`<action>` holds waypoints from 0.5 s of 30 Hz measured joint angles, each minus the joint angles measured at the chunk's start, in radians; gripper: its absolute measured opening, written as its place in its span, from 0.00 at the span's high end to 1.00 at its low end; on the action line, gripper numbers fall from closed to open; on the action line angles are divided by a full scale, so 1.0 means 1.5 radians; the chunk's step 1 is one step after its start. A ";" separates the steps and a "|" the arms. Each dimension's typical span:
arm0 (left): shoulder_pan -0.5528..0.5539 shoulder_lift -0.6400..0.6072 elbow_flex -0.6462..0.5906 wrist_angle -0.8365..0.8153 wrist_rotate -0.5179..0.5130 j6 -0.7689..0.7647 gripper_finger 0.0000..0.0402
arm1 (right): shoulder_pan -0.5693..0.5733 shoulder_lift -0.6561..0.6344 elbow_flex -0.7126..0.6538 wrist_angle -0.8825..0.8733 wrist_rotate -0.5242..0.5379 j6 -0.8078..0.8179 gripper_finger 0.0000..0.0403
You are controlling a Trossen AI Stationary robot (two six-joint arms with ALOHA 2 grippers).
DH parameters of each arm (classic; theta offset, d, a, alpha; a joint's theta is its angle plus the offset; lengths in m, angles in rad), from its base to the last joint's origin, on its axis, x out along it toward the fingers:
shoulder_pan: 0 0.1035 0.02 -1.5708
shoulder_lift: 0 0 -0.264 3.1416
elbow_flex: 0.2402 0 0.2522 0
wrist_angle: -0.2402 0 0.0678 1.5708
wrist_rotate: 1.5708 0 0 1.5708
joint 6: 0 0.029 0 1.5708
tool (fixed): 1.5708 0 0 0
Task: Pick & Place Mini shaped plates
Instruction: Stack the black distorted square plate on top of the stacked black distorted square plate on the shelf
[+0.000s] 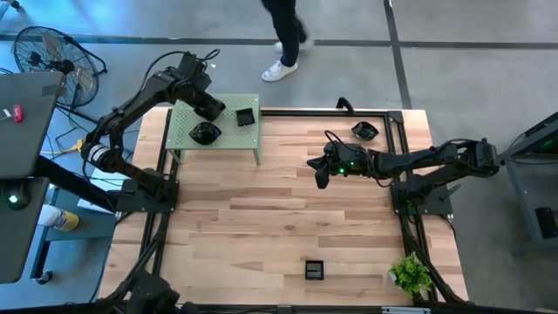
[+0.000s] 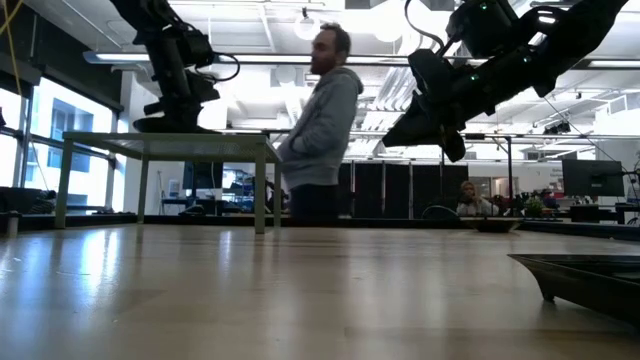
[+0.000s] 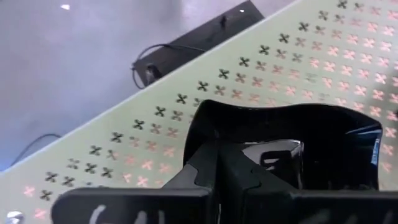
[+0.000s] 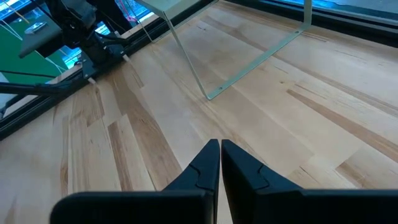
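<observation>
Two glossy black mini plates rest flat on a small green perforated stand [image 1: 227, 139] at the table's far left: a leaf-like one [image 1: 205, 133] and a squarish one [image 1: 245, 115]. My left gripper [image 1: 216, 109] hovers low over the stand between them. Its fingers [image 3: 217, 171] are shut, with a black plate [image 3: 292, 134] lying right beyond the tips. A third plate [image 1: 364, 131] lies near the far right corner, and another [image 1: 314, 269] at the near edge. My right gripper [image 1: 321, 172] is shut and empty, raised above the table's middle [image 4: 219, 152]. My left gripper's shut fingertips [image 3: 208, 162] stand over the near rim [image 3: 205, 118] of a black plate that lies flat on the green stand. They come slanting down from above. The fingers themselves hide the spot, so I cannot tell whether they touch the rim.
A small green plant [image 1: 410, 275] stands at the near right corner. A black frame [image 1: 401, 122] runs along the table's far and right edges. A person [image 2: 320, 120] walks behind the far edge. Bare wood [image 1: 261, 218] lies across the middle.
</observation>
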 joint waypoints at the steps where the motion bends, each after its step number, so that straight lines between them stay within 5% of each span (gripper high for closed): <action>1: 0.000 0.000 0.000 0.003 -0.007 0.000 1.00 | 0.000 0.000 0.000 0.000 0.000 0.000 0.97; 15: -0.003 -0.027 0.016 0.043 -0.024 -0.005 1.00 | -0.001 -0.036 0.000 -0.002 -0.011 -0.024 0.99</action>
